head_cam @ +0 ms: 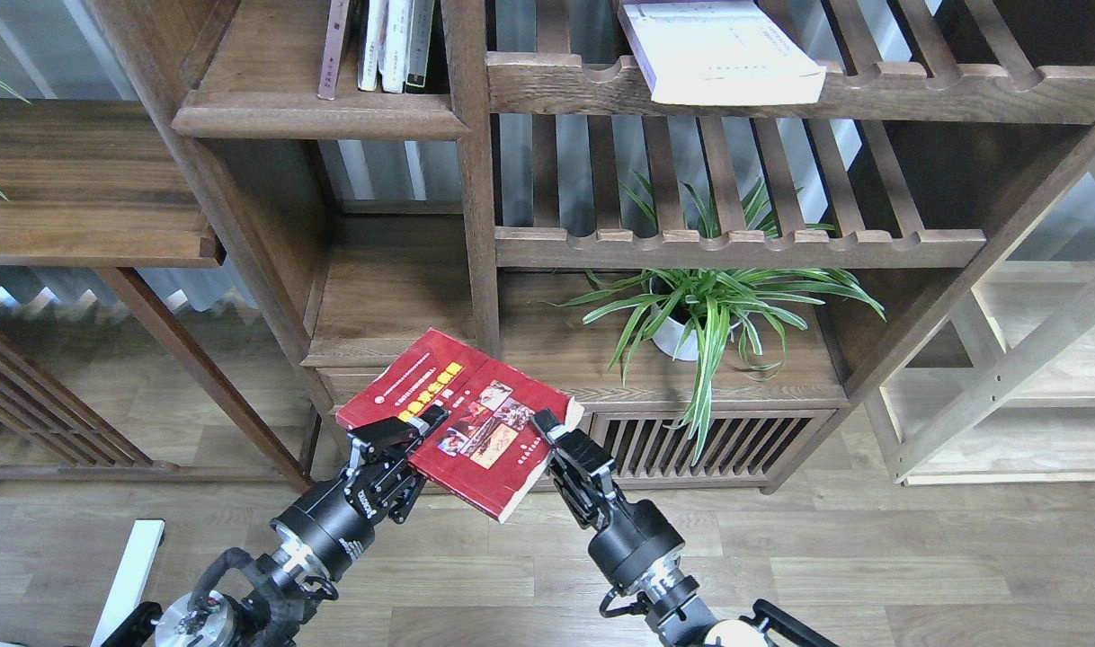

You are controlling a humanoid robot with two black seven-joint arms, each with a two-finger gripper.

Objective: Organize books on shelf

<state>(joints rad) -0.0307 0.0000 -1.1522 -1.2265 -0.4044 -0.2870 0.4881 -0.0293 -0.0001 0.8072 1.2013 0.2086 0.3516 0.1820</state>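
A room with pale wood-plank flooring (871, 557) and a tall dark-brown wooden bookcase (476, 225) filling the view ahead, seen from the robot's head looking forward and down. Nearest, two black arms rise from the bottom edge and together hold a red book (462, 420) with a yellow title band, cover up, tilted, in the air in front of the bookcase's low base. The left gripper (413, 429) has its fingers clamped on the book's near-left edge. The right gripper (547, 427) meets the book's right edge near the pages; whether its fingers pinch the book or only press against it cannot be told. Just behind the book is a solid low shelf (386, 305) with a rounded front edge, bare. To its right, a potted spider plant (709, 305) in a white pot stands on a board above a slatted panel. Higher up, a thick white book (718, 49) lies flat on a slatted rack (916, 90), overhanging its scalloped front rail. At upper left, several slim upright books (386, 45) stand on a solid shelf board (314, 112).
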